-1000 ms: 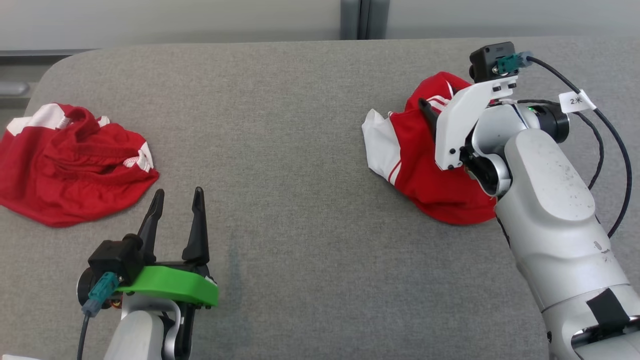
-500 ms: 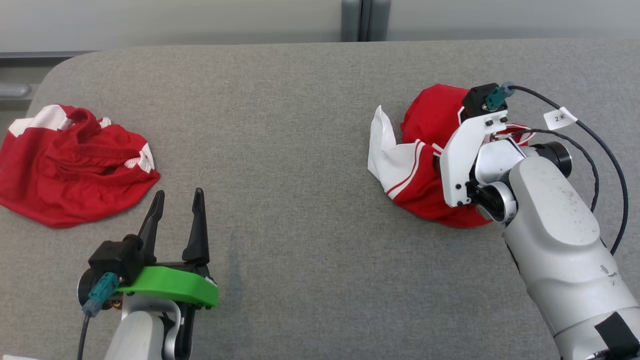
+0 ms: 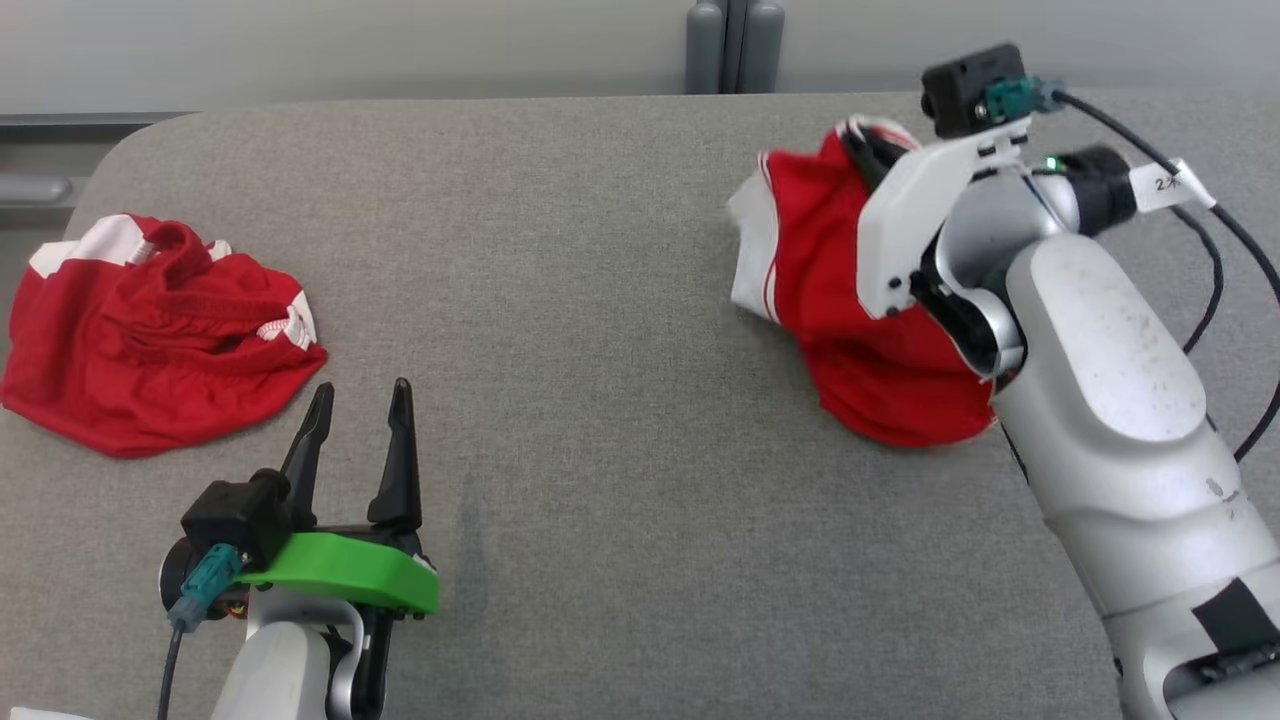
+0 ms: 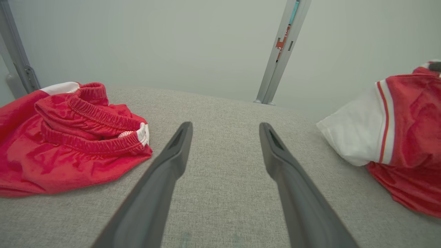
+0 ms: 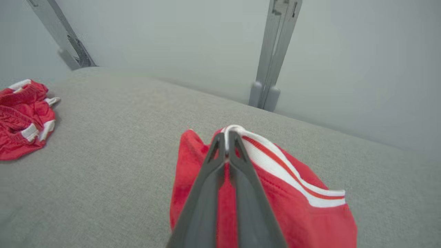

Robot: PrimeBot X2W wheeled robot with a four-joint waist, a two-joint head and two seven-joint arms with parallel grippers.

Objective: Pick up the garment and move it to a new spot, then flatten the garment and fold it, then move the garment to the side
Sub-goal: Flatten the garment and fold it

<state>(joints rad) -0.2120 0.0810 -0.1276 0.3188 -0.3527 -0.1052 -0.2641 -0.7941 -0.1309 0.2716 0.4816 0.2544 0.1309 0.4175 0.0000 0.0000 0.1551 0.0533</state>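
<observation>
1. The table (image 3: 600, 300) looks slightly shifted in the head view. That is our head moving, not the grey cloth top.
2. The garment (image 3: 840, 270) is what has changed. A second ago it lay as a crumpled red and white heap at the right of the table. Now its far edge is drawn up into a peak and the cloth hangs from it. Its near hem still seems to rest on the table. We judge the pick-up as begun but not finished.
3. The second garment (image 3: 150, 330) lies crumpled at the far left, as before, well apart from the first.
4. The right gripper (image 5: 227, 139) stood spread over the heap a second ago. It has since dipped in and pressed together, pinching the white-striped edge of the garment between its tips. The hold is only on a thin fold, so a quick lift could let it slip.
5. The left gripper (image 3: 360, 390) has not moved. It rests spread and empty at the near left, touching neither garment.
</observation>
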